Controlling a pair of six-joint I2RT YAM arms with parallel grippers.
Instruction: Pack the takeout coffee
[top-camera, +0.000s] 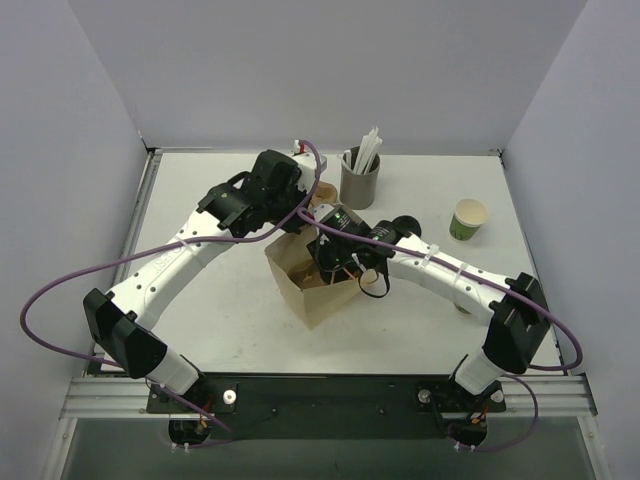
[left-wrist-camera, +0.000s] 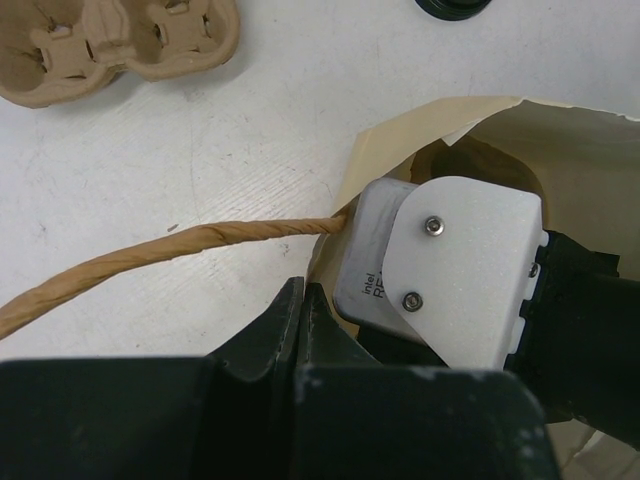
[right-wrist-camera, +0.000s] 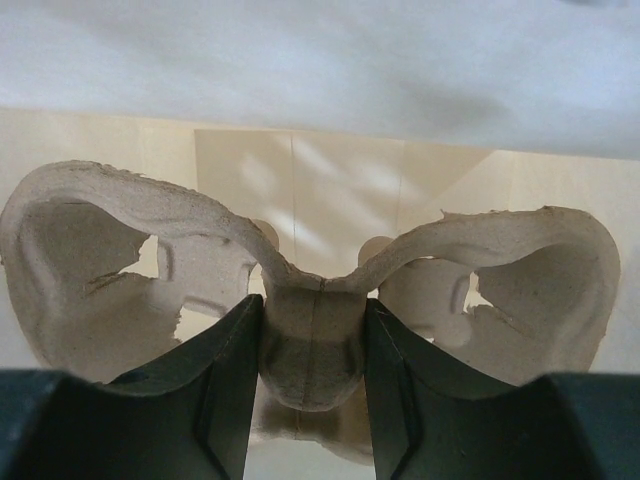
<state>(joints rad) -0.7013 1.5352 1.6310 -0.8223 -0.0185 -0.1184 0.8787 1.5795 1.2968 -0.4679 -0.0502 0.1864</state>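
Observation:
The takeout coffee, a small green paper cup (top-camera: 469, 218) with a cream inside, stands open at the right of the table, away from both arms. A black lid (left-wrist-camera: 452, 6) shows at the top edge of the left wrist view. A brown paper bag (top-camera: 322, 300) stands open at the table's middle. My left gripper (top-camera: 300, 222) is shut on the bag's rim (left-wrist-camera: 345, 205) next to its twisted paper handle (left-wrist-camera: 150, 255). My right gripper (right-wrist-camera: 313, 330) is inside the bag, shut on the middle of a pulp cup carrier (right-wrist-camera: 60, 300).
A grey cup of white straws (top-camera: 359, 183) stands behind the bag. A second pulp carrier (left-wrist-camera: 120, 45) lies on the table behind the bag, partly under my left arm. My right wrist's camera housing (left-wrist-camera: 450, 270) fills part of the bag's mouth. Walls close the table on three sides.

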